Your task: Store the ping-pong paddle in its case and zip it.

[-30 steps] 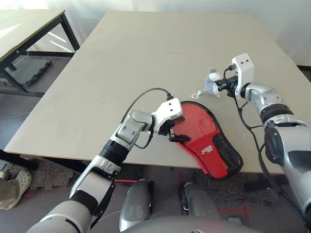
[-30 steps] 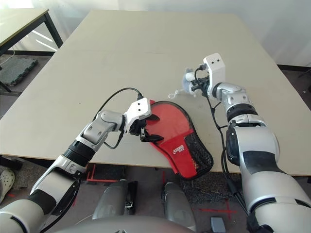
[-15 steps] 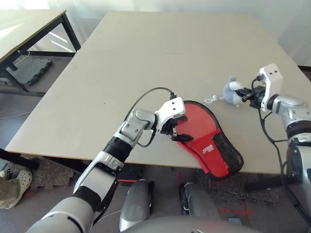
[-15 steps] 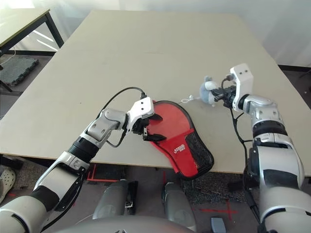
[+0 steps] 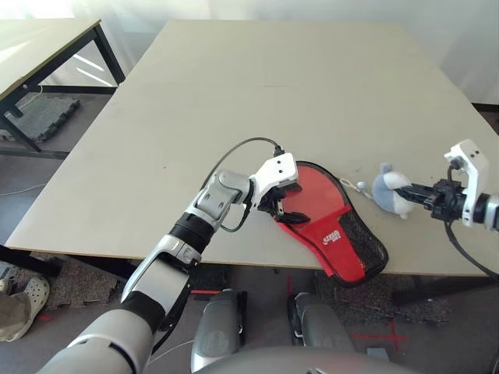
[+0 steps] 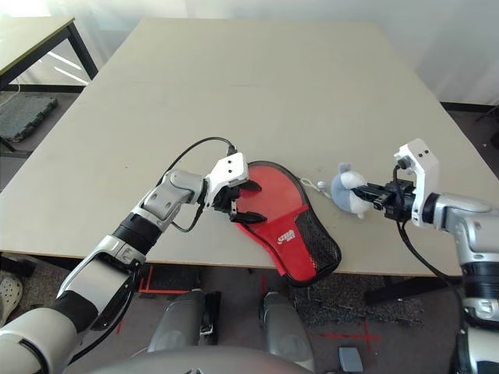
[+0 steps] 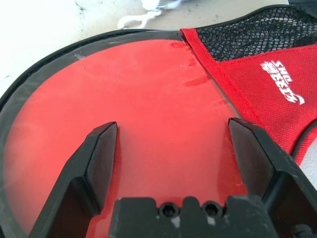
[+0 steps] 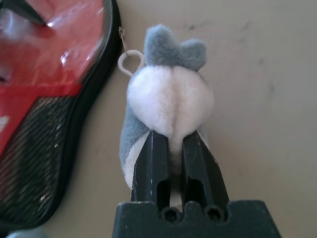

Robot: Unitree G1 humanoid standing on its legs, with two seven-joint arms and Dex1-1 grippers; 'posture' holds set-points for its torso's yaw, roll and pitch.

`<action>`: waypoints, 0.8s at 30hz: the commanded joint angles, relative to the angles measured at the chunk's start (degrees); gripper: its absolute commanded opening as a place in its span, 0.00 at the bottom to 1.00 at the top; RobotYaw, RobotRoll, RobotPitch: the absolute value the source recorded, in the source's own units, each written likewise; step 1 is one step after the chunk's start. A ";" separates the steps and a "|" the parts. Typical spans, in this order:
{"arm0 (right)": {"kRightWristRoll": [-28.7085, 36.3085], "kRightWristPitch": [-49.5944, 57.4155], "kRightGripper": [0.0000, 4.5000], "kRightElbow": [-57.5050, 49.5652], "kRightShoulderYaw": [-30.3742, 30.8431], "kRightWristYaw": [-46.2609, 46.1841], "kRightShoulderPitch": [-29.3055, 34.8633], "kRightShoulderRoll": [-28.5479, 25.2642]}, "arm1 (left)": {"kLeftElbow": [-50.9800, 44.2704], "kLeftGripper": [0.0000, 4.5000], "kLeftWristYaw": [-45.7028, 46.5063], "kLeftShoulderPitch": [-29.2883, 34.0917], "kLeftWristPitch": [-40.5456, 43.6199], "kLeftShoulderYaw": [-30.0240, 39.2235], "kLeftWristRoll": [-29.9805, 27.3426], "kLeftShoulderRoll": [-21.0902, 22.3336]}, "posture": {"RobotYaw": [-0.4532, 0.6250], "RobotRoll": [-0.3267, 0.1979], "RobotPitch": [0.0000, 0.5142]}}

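Observation:
The case (image 5: 334,241) lies red side up at the table's near edge, mesh pocket and white logo toward me, its narrow end overhanging the edge. My left gripper (image 5: 282,214) is open, its fingers (image 7: 101,148) resting on the glossy round red part inside the black zipper edge. The ping-pong paddle is hidden; I cannot tell whether it is inside. My right gripper (image 5: 415,188) is shut on a small grey-and-white plush toy (image 8: 168,94) just right of the case. The toy's white string loop (image 8: 130,60) reaches the zipper edge.
The beige table (image 5: 257,86) stretches wide behind the case. A second table (image 5: 39,39) stands at the far left. Dark floor mats lie below the near edge.
My right gripper has carried the plush toy from behind the case to its right side, nearer the front edge. The left gripper has stayed on the case's round part.

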 commanded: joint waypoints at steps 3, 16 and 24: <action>2.80 3.46 0.00 -4.73 0.30 5.05 8.16 -4.05 | 2.14 1.00 -0.20 0.00 0.83 -1.28 1.56 -0.20 | 0.40 0.62 0.22; 0.93 0.86 0.00 -6.57 7.56 11.52 17.49 -12.35 | -1.70 1.00 -0.16 1.33 2.87 -1.85 1.27 -0.75 | 0.41 0.62 0.21; -1.10 -0.96 0.00 -5.14 10.80 13.99 21.81 -17.27 | -1.88 1.00 0.24 1.53 3.29 -1.80 1.31 -0.51 | 0.41 0.62 0.21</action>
